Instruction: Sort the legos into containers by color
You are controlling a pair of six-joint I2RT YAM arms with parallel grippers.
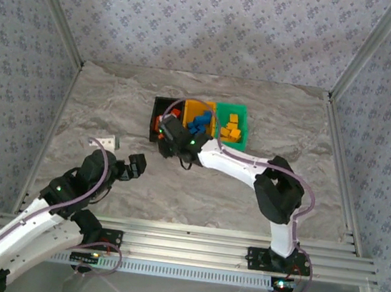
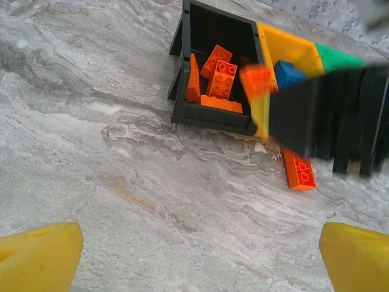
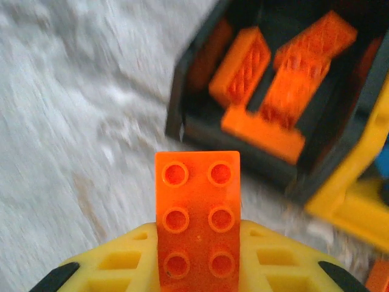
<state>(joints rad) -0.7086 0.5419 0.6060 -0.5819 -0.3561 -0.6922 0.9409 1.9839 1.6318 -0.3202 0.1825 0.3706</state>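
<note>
My right gripper (image 3: 197,243) is shut on a red-orange lego (image 3: 197,213), studs facing the camera, just short of the black container (image 3: 182,115). From above, that gripper (image 1: 168,132) sits at the black container's (image 1: 158,104) near edge. Several red-orange legos (image 2: 220,78) lie inside the black one. Blue legos (image 1: 198,122) fill the yellow-orange container (image 1: 206,106), and yellow-orange legos (image 1: 229,129) the green container (image 1: 243,120). One red-orange lego (image 2: 299,170) lies on the table in front of the row. My left gripper (image 1: 135,165) hangs open over bare table, nothing between its fingers (image 2: 37,257).
The containers are joined in a row at the middle back of the marbled table (image 1: 114,106). Metal frame posts and patterned walls (image 1: 33,67) close in the sides and back. A small white piece (image 1: 107,141) lies on the table near my left arm.
</note>
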